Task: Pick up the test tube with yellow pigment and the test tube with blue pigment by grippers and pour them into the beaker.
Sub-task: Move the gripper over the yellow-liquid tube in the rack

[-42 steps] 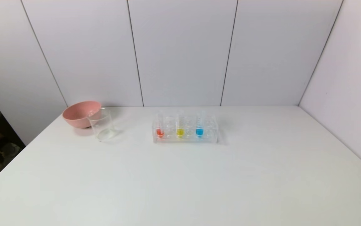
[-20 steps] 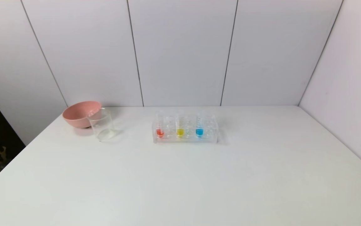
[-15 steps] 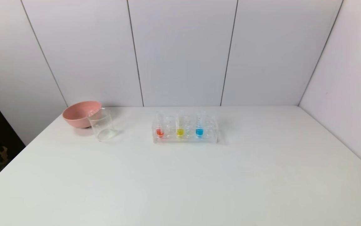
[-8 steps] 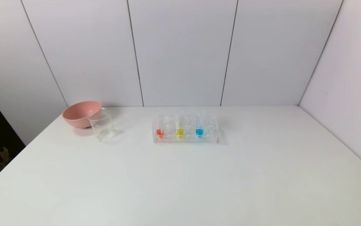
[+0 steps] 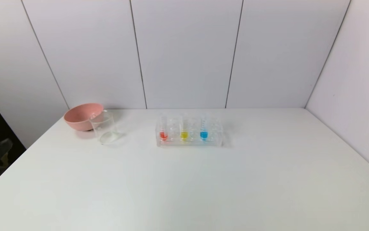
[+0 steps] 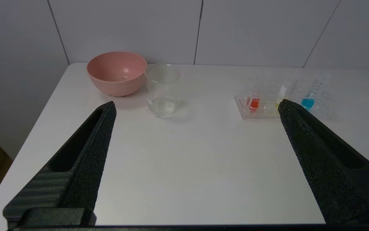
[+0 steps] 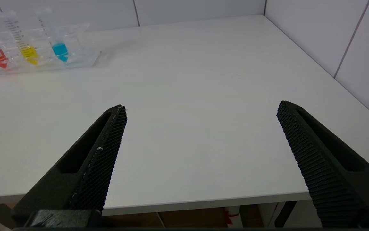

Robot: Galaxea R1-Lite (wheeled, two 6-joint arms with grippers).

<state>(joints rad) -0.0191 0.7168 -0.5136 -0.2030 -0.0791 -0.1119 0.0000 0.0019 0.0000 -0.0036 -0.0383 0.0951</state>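
Observation:
The test tube with yellow pigment point(image 5: 184, 133) and the test tube with blue pigment point(image 5: 204, 132) stand upright in a clear rack point(image 5: 189, 142) at mid-table. The empty beaker point(image 5: 105, 130) stands to the rack's left. Only my left gripper shows in the head view. In the left wrist view, my left gripper point(image 6: 196, 103) is open and empty, hovering near the table's front with the beaker point(image 6: 162, 89) and rack point(image 6: 258, 114) far ahead. One of its fingers partly hides the yellow tube point(image 6: 282, 91). My right gripper point(image 7: 201, 106) is open and empty over the front edge, far from the yellow tube point(image 7: 29, 51) and blue tube point(image 7: 59, 49).
A pink bowl point(image 5: 82, 116) sits just behind the beaker at the back left. A tube with red liquid point(image 5: 163, 134) stands at the rack's left end. White wall panels close the back and right of the white table point(image 5: 203, 186).
Tubes, rack, beaker and bowl have stayed put. Beyond the table's left edge, my left gripper has moved into the head view.

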